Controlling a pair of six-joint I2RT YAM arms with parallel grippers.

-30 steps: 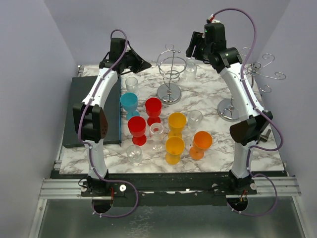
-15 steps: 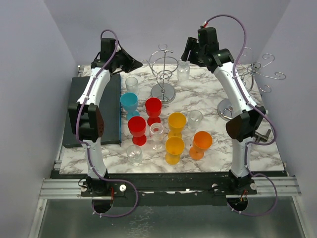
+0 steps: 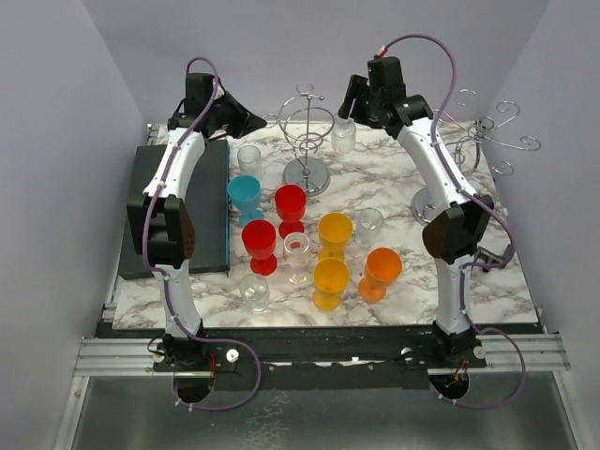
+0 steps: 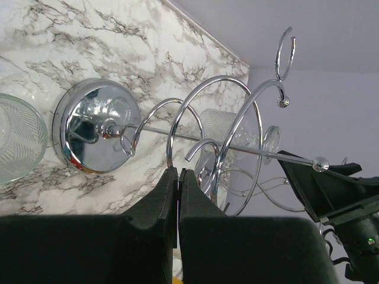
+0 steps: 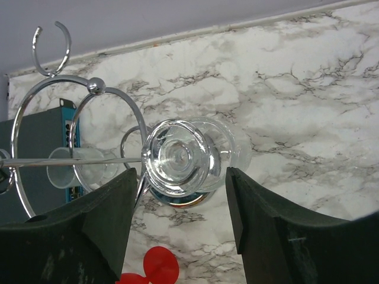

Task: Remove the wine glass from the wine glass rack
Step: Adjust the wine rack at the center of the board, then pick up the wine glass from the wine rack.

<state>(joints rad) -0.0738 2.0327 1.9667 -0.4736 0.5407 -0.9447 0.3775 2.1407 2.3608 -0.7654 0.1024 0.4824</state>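
R claw [image 5: 179,173] released, jaws straddling foot of wine glass [image 5: 177,160], slim gaps each side; glass hangs on wine glass rack [image 4: 89,133], far centre. L claw [image 4: 178,171] clenched on rack loop.

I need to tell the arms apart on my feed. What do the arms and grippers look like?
They are identical. The left arm and right arm have white links, black joint housings and dark elbow covers, each trailed by a purple cable. The left gripper and right gripper have matte black, wedge-shaped fingers.
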